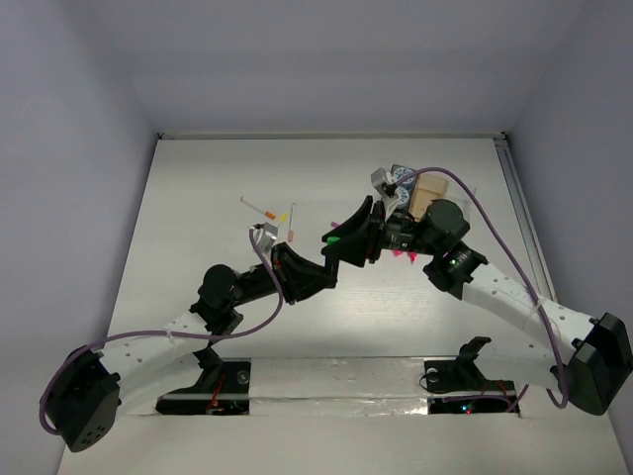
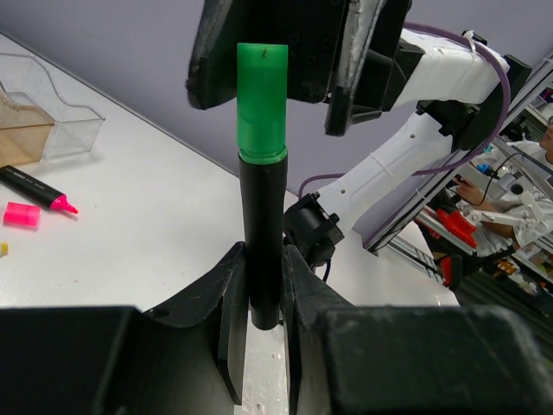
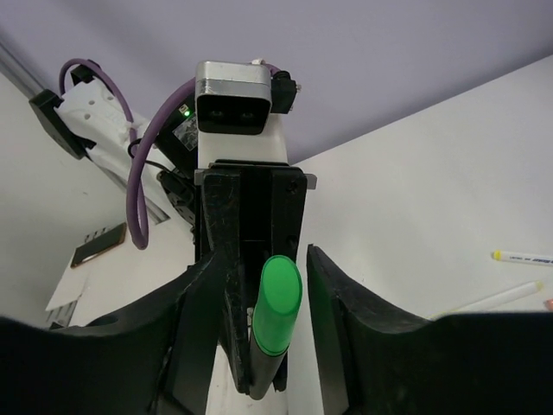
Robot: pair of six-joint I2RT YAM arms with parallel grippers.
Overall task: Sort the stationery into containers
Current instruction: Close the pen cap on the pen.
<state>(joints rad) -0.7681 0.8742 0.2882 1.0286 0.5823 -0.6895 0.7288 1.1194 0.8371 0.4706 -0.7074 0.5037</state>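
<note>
The left pincer (image 2: 263,281) is clamped on a black marker (image 2: 263,229). Its green cap (image 2: 262,104) sits beyond the fingertips, between the parted, non-touching jaws of the right pincer (image 3: 275,272).

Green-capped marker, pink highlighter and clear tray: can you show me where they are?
green-capped marker (image 2: 262,104), left wrist view, on the middle of its green cap.
pink highlighter (image 2: 33,188), left wrist view, on its black barrel.
clear tray (image 2: 73,121), left wrist view, on its see-through side wall.
</note>
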